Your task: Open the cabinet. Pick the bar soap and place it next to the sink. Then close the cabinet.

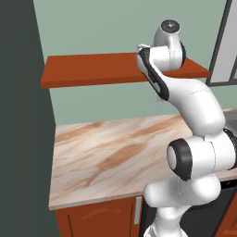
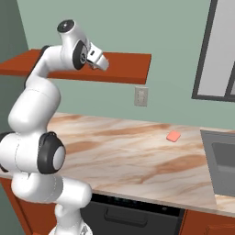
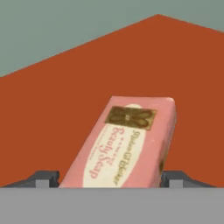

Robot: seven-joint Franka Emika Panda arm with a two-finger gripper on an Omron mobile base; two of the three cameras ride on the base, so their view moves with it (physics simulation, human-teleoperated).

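The arm is up high, gripper [image 2: 101, 61] between eleven and twelve o'clock in the right base view, over the top of the red-brown shelf [image 2: 124, 66]. In the hand view the bar soap [image 3: 124, 144], pink with a cream label, lies on red-brown board and runs from six o'clock up towards one, with a dark fingertip [image 3: 46, 178] hard by each long side; spread wide around it, but pinching or merely flanking cannot be told. Down on the marble counter [image 2: 114, 151], a small coral-pink block [image 2: 173, 136] lies at three o'clock, near the grey sink [image 2: 222, 160].
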